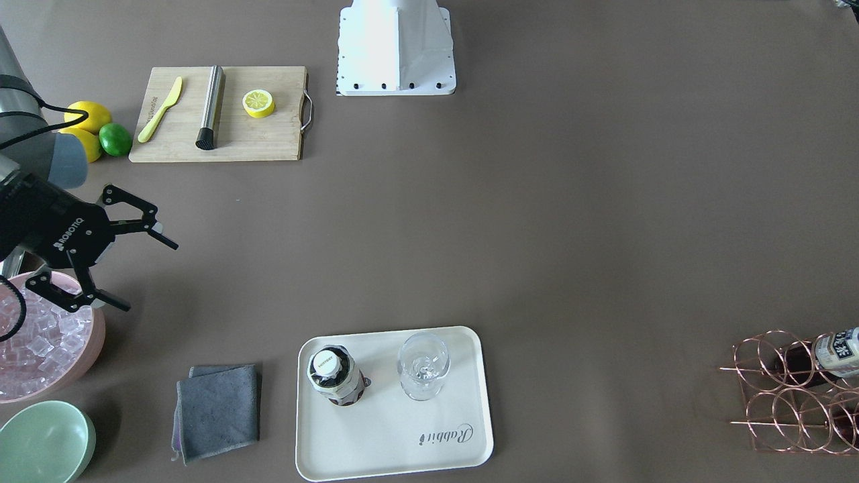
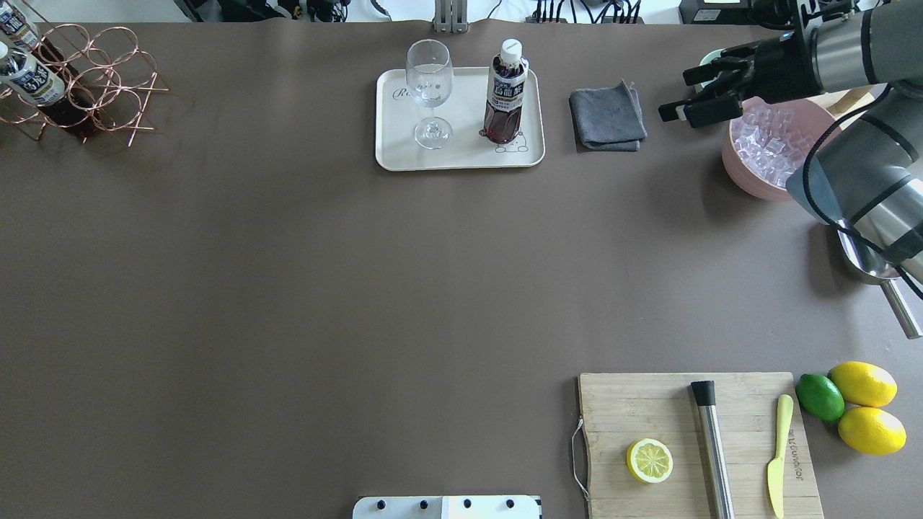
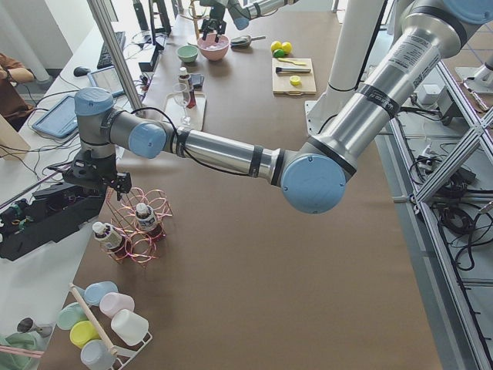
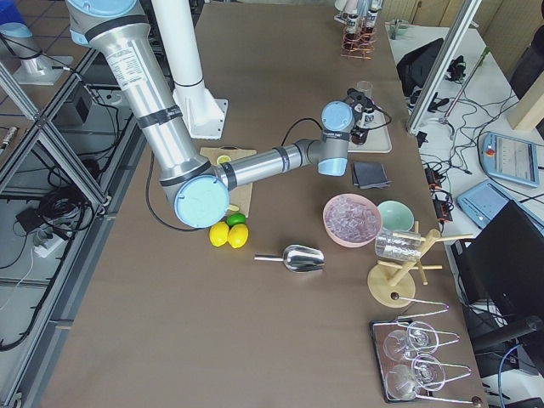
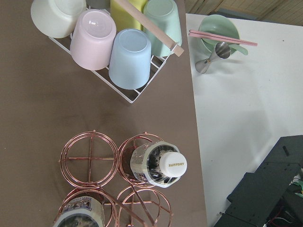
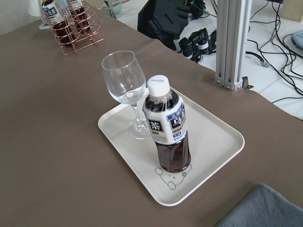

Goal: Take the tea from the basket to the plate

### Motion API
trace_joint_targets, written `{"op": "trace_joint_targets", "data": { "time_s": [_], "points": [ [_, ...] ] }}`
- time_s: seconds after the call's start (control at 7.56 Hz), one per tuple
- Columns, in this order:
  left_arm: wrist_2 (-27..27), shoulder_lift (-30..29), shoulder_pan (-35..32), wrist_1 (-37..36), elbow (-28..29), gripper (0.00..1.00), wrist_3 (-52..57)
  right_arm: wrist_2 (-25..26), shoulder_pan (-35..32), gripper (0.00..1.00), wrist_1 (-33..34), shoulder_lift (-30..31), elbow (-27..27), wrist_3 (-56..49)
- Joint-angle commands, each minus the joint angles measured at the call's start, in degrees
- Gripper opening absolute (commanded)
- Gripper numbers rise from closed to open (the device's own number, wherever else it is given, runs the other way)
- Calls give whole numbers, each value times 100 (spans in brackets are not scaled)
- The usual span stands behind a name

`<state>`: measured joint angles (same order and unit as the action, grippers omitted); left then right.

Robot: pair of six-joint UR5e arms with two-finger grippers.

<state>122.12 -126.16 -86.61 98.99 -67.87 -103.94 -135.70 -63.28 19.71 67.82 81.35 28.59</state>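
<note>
One tea bottle stands upright on the cream plate beside a wine glass; it also shows in the right wrist view and the front view. The copper wire basket at the table's far left end holds two more tea bottles. My right gripper is open and empty, over the pink bowl's edge, apart from the plate. My left gripper hangs by the basket; it is open.
A grey cloth lies right of the plate. A pink bowl of ice, a mint bowl and a metal scoop are at the right. A cutting board carries a lemon half, muddler and knife. A cup rack stands near the basket.
</note>
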Motion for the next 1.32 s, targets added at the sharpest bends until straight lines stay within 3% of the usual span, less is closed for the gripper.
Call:
{"op": "trace_joint_targets", "data": {
  "time_s": [0.0,0.26,0.4,0.53,0.79,0.93,1.19],
  "points": [
    [136,441,-40,-380,-1170,98,75,-719,-622,100,50,844,48,-29],
    [514,794,-31,-406,-1884,98,626,-1054,-982,100,181,1486,161,-29],
    [523,1065,-31,-398,-2270,98,1403,-1011,-958,100,713,2228,693,-38],
    [532,1398,21,-398,-2605,98,2473,-967,-958,100,1406,2732,1229,-151],
    [550,2451,-48,-284,-3125,98,4941,-967,-1237,100,2402,3638,1436,-1374],
    [715,2535,-205,-301,-3118,98,5519,-932,-1561,100,3093,3929,1436,-2192],
    [892,2991,-356,-318,-2987,98,7379,-897,-2291,100,5357,3854,1463,-3180]
  ]
}}
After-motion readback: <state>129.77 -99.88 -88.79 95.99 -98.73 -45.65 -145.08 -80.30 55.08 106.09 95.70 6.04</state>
